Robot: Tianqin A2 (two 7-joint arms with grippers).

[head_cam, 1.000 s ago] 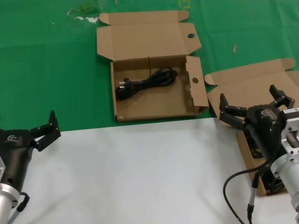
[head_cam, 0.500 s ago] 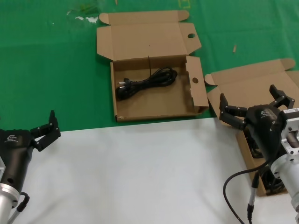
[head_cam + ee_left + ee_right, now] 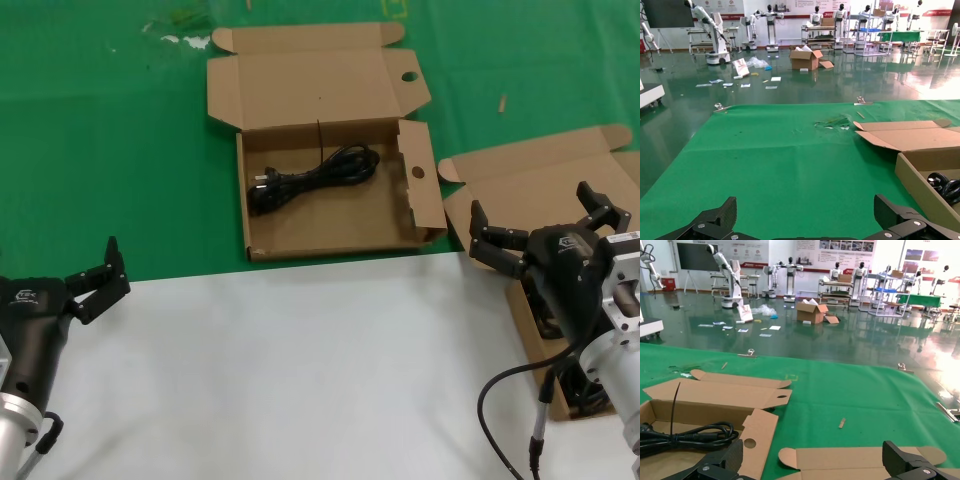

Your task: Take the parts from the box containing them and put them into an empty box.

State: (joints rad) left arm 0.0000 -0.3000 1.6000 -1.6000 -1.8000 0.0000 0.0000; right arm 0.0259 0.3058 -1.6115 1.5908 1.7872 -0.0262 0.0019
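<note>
The right gripper [image 3: 540, 225] hovers wide open over the slanted box [image 3: 545, 185] at the table's right – its body hides most of the inside, where only dark bits of cord [image 3: 585, 395] show. A small white logo on each gripper is unreadable. Ahead and to the left, the box with round holes [image 3: 415, 200] holds one black coiled cord [image 3: 315, 177]. The left gripper [image 3: 90, 275], also spread wide, waits at the white sheet's [image 3: 300, 370] left edge.

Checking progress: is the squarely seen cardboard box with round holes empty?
No. One black coiled power cord lies inside the brown cardboard box.
</note>
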